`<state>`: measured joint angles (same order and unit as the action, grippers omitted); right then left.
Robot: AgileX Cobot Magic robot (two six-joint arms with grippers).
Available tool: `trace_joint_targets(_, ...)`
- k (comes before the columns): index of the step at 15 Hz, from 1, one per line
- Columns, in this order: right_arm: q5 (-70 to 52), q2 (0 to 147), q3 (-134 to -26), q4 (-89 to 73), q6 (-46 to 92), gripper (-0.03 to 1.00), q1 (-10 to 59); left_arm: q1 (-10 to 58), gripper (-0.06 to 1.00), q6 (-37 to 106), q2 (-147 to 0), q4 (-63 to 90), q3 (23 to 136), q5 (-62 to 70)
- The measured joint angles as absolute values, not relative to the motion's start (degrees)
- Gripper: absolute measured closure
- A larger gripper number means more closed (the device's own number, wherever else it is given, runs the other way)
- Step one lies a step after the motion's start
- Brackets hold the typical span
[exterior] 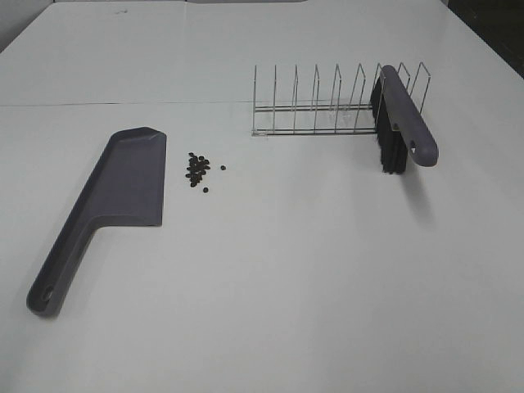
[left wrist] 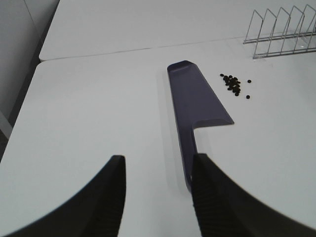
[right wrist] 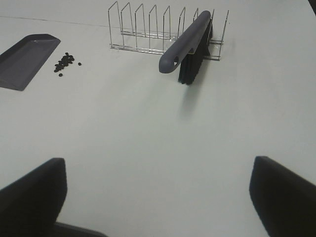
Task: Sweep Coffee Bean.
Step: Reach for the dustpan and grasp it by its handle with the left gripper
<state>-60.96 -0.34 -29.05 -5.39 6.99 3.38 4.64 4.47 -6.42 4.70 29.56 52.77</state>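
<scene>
A small heap of dark coffee bean pieces (exterior: 197,169) (left wrist: 232,83) (right wrist: 64,61) lies on the white table, just right of the grey-purple dustpan (exterior: 131,184) (left wrist: 195,96) (right wrist: 24,57), whose handle points toward the front left. A grey brush with black bristles (exterior: 405,123) (right wrist: 185,47) leans in the right end of a wire rack. My left gripper (left wrist: 159,158) hovers in front of the dustpan handle, jaws apart with nothing between them; the handle's end passes under one finger. Well short of the brush, my right gripper (right wrist: 158,160) is wide open and empty. Neither gripper shows in the exterior view.
The wire rack (exterior: 311,106) (left wrist: 281,29) (right wrist: 143,29) stands behind the beans at centre right. A seam (exterior: 123,104) runs across the table behind the dustpan. The table's left edge (left wrist: 29,94) drops off beside my left arm.
</scene>
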Motion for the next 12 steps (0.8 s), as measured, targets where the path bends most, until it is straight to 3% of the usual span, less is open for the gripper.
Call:
trace_joint_targets(4,-61.0,-0.3,-29.0,-5.4,7.0,0.1,3.4,4.6,0.54,3.8,-26.2,9.3,30.2,36.3)
trace_joint_targets(6,-61.0,-0.3,-29.0,-5.4,7.0,0.1,3.4,4.6,0.46,3.4,-39.1,12.7,33.5,32.8)
trace_joint_targets(8,-61.0,-0.3,-29.0,-5.4,7.0,0.1,3.4,4.6,0.36,3.2,-48.9,14.0,37.2,33.0)
trace_joint_targets(12,-61.0,-0.3,-29.0,-5.4,7.0,0.1,3.4,4.6,0.33,3.2,-72.8,15.1,46.9,39.6)
